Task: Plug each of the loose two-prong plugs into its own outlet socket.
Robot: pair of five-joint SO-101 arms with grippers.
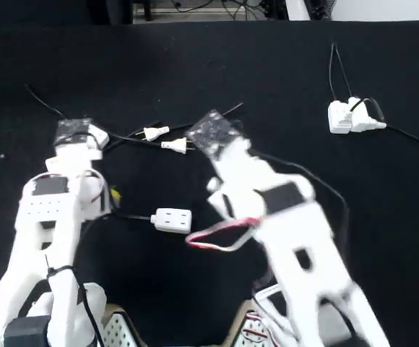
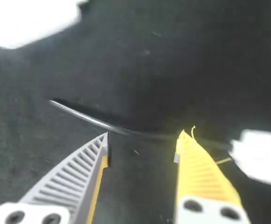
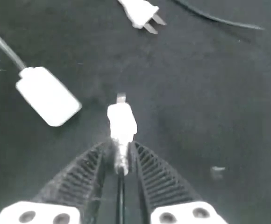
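Now: my right gripper (image 3: 119,148) is clenched on the tail of a white two-prong plug (image 3: 121,119), prongs pointing away from my fingertips. The outlet socket (image 3: 47,95) lies off to one side of them, and a second plug (image 3: 140,13) lies farther ahead. My left gripper (image 2: 142,140) is spread, with a black cable (image 2: 89,119) just beyond its tips.

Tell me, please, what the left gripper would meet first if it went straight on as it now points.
Probably the black cable crossing just beyond the tips of the open left gripper, though depth is unclear.
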